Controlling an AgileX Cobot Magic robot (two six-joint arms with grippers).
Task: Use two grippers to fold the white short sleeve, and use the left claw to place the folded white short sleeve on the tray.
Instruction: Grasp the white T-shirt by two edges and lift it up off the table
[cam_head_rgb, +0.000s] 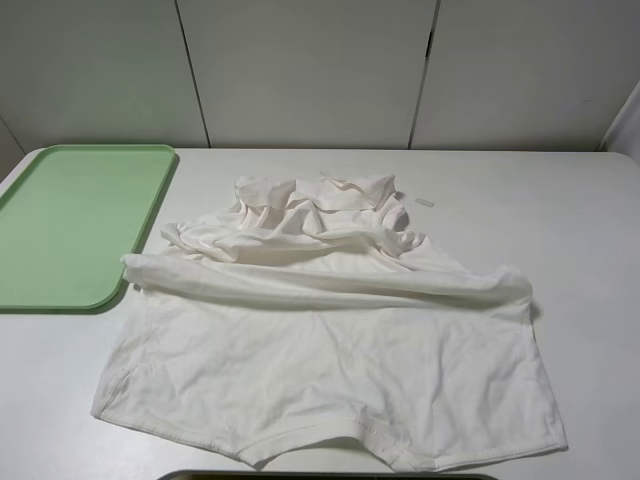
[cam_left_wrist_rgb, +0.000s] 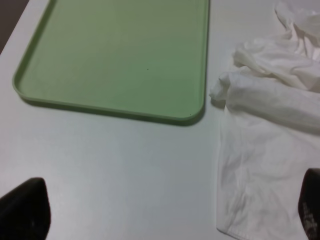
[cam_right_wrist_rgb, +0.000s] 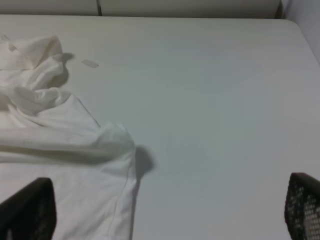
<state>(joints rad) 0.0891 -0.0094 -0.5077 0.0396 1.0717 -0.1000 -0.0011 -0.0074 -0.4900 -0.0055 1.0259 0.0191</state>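
The white short sleeve (cam_head_rgb: 330, 330) lies wrinkled on the table's middle, its upper part bunched and folded down in a thick roll across it. The light green tray (cam_head_rgb: 75, 225) sits bare at the left, just beside the shirt's left end. Neither arm shows in the high view. In the left wrist view my left gripper (cam_left_wrist_rgb: 167, 212) hangs open above the table, between the tray (cam_left_wrist_rgb: 120, 60) and the shirt's left edge (cam_left_wrist_rgb: 265, 150). My right gripper (cam_right_wrist_rgb: 165, 210) is open too, one finger (cam_right_wrist_rgb: 27, 210) over the shirt's right edge (cam_right_wrist_rgb: 65, 150), the other over bare table.
A small pale tape strip (cam_head_rgb: 422, 201) lies on the table behind the shirt, also seen in the right wrist view (cam_right_wrist_rgb: 90, 63). White wall panels stand behind the table. A dark edge (cam_head_rgb: 320, 476) shows at the front rim.
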